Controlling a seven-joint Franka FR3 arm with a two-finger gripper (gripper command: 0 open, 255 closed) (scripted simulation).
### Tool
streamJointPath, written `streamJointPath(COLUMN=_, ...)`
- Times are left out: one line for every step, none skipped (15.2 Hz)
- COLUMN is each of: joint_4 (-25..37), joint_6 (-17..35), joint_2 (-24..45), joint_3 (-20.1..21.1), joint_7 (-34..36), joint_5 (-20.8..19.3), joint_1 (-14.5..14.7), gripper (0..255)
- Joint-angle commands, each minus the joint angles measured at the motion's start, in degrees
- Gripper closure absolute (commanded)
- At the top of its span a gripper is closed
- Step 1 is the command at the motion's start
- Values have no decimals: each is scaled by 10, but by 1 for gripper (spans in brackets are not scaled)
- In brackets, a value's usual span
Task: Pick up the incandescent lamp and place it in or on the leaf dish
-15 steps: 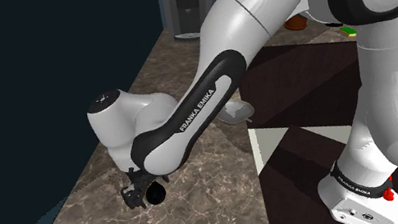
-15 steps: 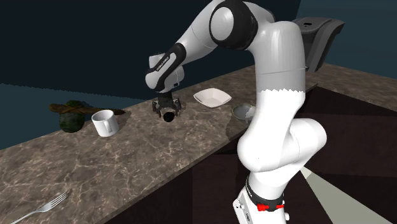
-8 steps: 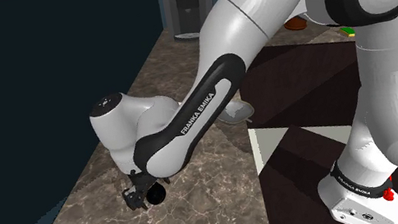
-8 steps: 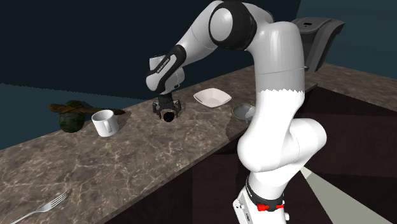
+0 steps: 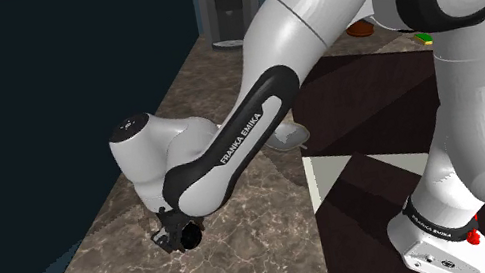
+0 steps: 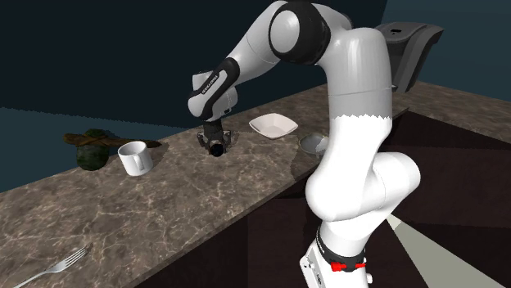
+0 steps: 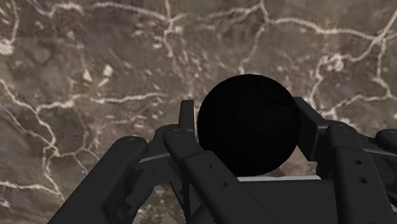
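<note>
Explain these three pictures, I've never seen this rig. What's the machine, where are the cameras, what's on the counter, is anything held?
This is a simulator's render of a white Franka arm with a black two-finger gripper. The shoulder view looks down from beside the arm's stand. The second exterior view is from a separate camera looking along the marble counter. The wrist view is from a camera on the hand, looking along the fingers. On the counter are a white mug, a grey leaf dish, a fork, a white square dish and a coffee machine. The fingers clasp a round lamp, drawn plain black.
</note>
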Motion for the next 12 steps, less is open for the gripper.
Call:
streamJointPath(joint_4=0, joint_6=0, joint_2=0, joint_3=0, joint_7=0, joint_5=0, joint_1=0, gripper=255)
streamJointPath(joint_4=0, joint_6=0, joint_2=0, joint_3=0, joint_7=0, joint_5=0, joint_1=0, gripper=255)
streamJointPath(joint_4=0, joint_6=0, joint_2=0, joint_3=0, joint_7=0, joint_5=0, joint_1=0, gripper=255)
streamJointPath(joint_4=0, joint_6=0, joint_2=0, joint_3=0, joint_7=0, joint_5=0, joint_1=0, gripper=255)
streamJointPath(joint_4=1, joint_6=-6, joint_2=-5, joint_3=2, joint_7=-2, joint_5=3, joint_1=-1, gripper=255)
streamJointPath(joint_4=2, joint_6=-12, joint_2=-11, joint_3=3, joint_7=-4, joint_5=6, joint_1=-2, gripper=255)
streamJointPath(joint_4=3, joint_6=-18, joint_2=-16, joint_3=5, joint_7=-6, joint_5=9, joint_1=-4, gripper=255)
streamJointPath(joint_4=4, joint_6=-24, joint_2=-21, joint_3=6, joint_7=-8, joint_5=12, joint_1=-5, gripper=255)
streamJointPath(joint_4=5, joint_6=-30, joint_2=-26, joint_3=8, joint_7=-9, joint_5=14, joint_1=-6, gripper=255)
streamJointPath(joint_4=7, joint_6=-36, joint_2=-31, joint_3=9, joint_7=-11, joint_5=17, joint_1=-7, gripper=255)
streamJointPath(joint_4=8, joint_6=-42, joint_2=-36, joint_3=10, joint_7=-13, joint_5=20, joint_1=-8, gripper=255)
streamJointPath(joint_4=10, joint_6=-48, joint_2=-41, joint_3=12, joint_7=-15, joint_5=23, joint_1=-9, gripper=255)
